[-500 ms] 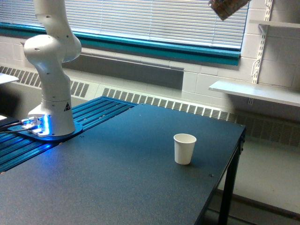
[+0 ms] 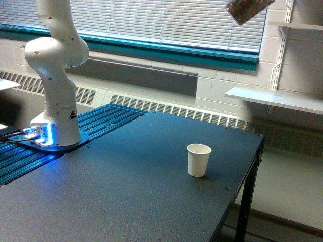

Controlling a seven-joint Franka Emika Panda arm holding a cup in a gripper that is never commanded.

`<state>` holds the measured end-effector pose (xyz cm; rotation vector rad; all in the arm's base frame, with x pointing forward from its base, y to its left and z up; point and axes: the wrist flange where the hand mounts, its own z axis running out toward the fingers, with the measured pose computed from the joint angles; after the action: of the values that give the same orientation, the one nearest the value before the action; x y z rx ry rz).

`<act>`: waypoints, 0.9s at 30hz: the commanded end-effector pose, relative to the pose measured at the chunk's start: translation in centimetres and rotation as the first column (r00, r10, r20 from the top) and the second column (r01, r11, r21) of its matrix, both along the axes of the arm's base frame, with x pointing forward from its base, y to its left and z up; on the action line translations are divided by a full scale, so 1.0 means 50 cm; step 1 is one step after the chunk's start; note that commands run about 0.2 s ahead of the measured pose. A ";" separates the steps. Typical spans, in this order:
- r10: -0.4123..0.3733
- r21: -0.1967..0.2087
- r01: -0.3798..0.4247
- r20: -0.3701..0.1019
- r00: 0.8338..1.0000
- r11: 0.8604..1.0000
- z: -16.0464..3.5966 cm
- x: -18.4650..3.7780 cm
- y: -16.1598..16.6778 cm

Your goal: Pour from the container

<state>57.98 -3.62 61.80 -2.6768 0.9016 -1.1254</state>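
The container [image 2: 246,10], a clear cup with brown granular contents, hangs tilted at the very top edge of the exterior view, high above the table and toward the exterior view's right. The gripper that carries it is cut off by the frame's top edge and does not show. A white paper cup [image 2: 199,160] stands upright on the dark table [image 2: 126,191], well below the container and a little toward the exterior view's left of it. No contents are seen falling.
The arm's white base and lower links [image 2: 54,75] stand at the exterior view's left on a blue ribbed plate [image 2: 96,126]. The table's edge and leg [image 2: 247,201] lie right of the white cup. White wall shelves [image 2: 275,98] hang beyond it.
The container has barely moved at the frame's top edge. The white cup has not moved.
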 end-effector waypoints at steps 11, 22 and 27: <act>0.103 -0.046 -0.103 0.001 0.995 0.994 -0.054 -0.056 0.036; 0.176 -0.080 -0.179 -0.041 0.984 0.981 -0.129 -0.107 0.072; 0.207 -0.086 -0.213 -0.071 0.976 0.973 -0.172 -0.128 0.085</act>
<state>52.53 -0.58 54.32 -2.7799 0.6810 -1.0674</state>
